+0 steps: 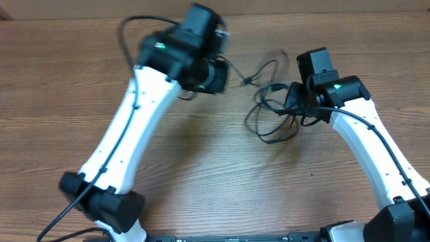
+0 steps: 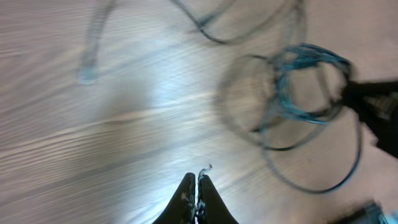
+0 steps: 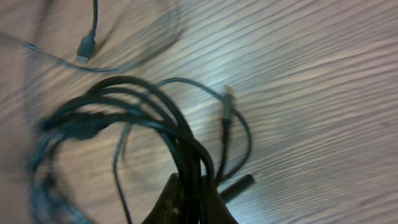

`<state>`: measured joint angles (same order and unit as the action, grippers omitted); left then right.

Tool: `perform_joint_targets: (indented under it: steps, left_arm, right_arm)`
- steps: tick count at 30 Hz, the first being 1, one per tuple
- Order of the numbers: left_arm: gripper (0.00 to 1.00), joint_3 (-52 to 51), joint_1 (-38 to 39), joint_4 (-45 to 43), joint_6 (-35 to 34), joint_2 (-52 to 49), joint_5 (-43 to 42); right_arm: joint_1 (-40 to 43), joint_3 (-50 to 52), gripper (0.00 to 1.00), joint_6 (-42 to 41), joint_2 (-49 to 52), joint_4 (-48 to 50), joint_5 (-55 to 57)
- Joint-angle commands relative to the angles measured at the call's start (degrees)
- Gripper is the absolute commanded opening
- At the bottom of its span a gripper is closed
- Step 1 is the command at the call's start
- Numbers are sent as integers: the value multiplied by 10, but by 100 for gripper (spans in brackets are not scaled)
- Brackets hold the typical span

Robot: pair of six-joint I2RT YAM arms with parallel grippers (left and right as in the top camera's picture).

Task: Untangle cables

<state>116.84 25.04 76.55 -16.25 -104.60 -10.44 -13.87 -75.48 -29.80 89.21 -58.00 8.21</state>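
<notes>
One wooden table. Two white arms: left arm left of the tangle, right arm right of it. One tangle of black cables on the table, strand count lost in blur. Right gripper clamped on strands of the tangle; left gripper pinched together, apart from it. Two plug ends beside the tangle.

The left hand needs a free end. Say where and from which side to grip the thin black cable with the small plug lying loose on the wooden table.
Likely best: the thin black cable just behind its plug, from above. That end lies flat on the wooden table, its cord straight, apart from the bundle of black cords clamped in the right hand.
</notes>
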Motion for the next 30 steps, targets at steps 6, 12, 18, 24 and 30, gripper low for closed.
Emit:
perform_joint_targets:
  steps: [6,12,18,24,30]
  left_arm:
    - [4,11,-98,26,6,44,11]
    - [4,10,-101,25,11,42,-30]
    - [18,9,-100,31,11,42,-39]
    - [34,-8,-99,30,11,39,-53]
    - [34,-24,-99,22,40,26,-169]
  right_arm:
    - [1,-10,4,-25,-1,24,6]
    - [0,-10,4,256,-1,115,-496]
    - [1,-10,4,258,-1,156,-600]
    - [1,-10,4,258,-1,179,-652]
    - [1,-10,4,251,-1,200,-658]
